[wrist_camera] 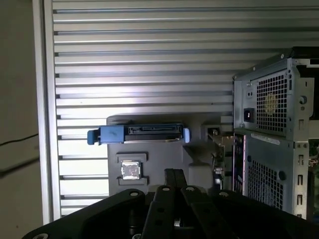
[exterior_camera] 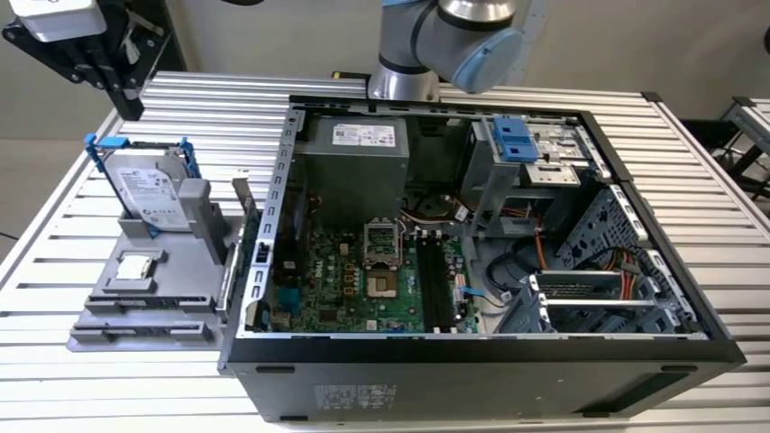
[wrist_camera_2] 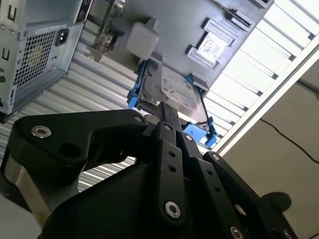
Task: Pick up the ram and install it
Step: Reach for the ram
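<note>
Closed, empty fingers (wrist_camera: 170, 184) over the counter (exterior_camera: 216, 108), ram not yet taken.
In the exterior view the ram (exterior_camera: 248, 225) stands on edge at 6 o'clock of the hard drive (exterior_camera: 154, 191), in front of the CPU chip. It looks light, stiff and fragile, so pinch its flat faces near the upper edge, not the contacts.

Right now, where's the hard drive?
Exterior view's left: hard drive stands upright in the gray fixture, beside the open PC case, CPU chip next to it.
</note>
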Robot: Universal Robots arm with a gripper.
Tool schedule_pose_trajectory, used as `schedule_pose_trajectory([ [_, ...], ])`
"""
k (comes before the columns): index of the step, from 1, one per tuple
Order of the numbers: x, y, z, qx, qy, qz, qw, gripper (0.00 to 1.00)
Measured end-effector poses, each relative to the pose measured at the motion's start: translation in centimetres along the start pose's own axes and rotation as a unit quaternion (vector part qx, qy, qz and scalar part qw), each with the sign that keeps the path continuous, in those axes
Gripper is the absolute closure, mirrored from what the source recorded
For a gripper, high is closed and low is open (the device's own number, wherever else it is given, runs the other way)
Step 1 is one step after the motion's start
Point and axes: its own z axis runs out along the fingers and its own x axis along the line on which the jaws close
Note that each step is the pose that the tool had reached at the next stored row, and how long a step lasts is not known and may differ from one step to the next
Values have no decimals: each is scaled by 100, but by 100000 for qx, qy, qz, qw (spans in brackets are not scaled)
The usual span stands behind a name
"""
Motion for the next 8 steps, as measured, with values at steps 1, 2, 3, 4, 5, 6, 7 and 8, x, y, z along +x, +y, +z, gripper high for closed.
schedule_pose_trajectory([
  [1, 25, 0, 0, -3, -1, -14, 100000, 100],
  [2, 49, -1, -1, -2, 0, -31, 100000, 100],
  [3, 73, -1, -2, -1, 2, -49, 100000, 100],
  [4, 96, -2, -2, -2, 0, -65, 100000, 100],
  [5, 118, -2, -2, -1, 4, -79, 100000, 100],
  [6, 140, -2, -3, -2, 3, -94, 100000, 100],
  [7, 161, -2, -3, -2, 6, -110, 100000, 100],
  [8, 178, -3, -4, -1, 9, -126, 100000, 100],
])
